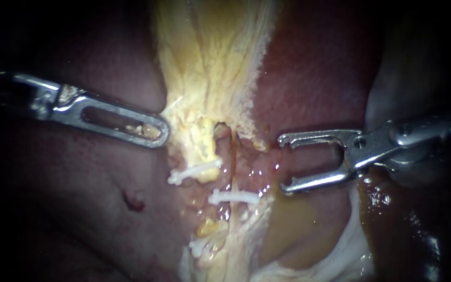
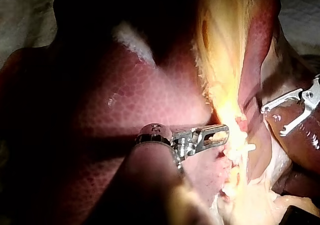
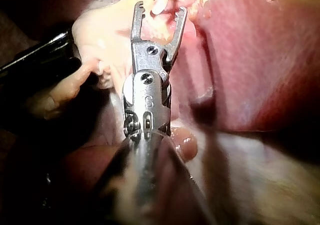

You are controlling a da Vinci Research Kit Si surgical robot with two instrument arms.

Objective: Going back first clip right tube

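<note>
With the clip (image 1: 233, 197) seated across the right tube (image 1: 233, 156), our right instrument (image 1: 282, 163) holds its pincer spread and empty beside it, our left instrument (image 1: 155, 130) pinches yellow tissue (image 1: 210, 62), and we judge that only the retreat remains.

Left instrument (image 1: 155, 131) angled slightly down; right instrument (image 1: 284, 163) spread wide, empty.

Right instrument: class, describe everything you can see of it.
The right instrument is bright silvery metal, its shaft entering from the right. A pinned hinge carries two slim jaws with small hooked tips, standing wide open and holding nothing. They point toward the nearest white clip but stop short of it, over glistening reddish liver. Whether the lower jaw touches tissue cannot be told.
</note>
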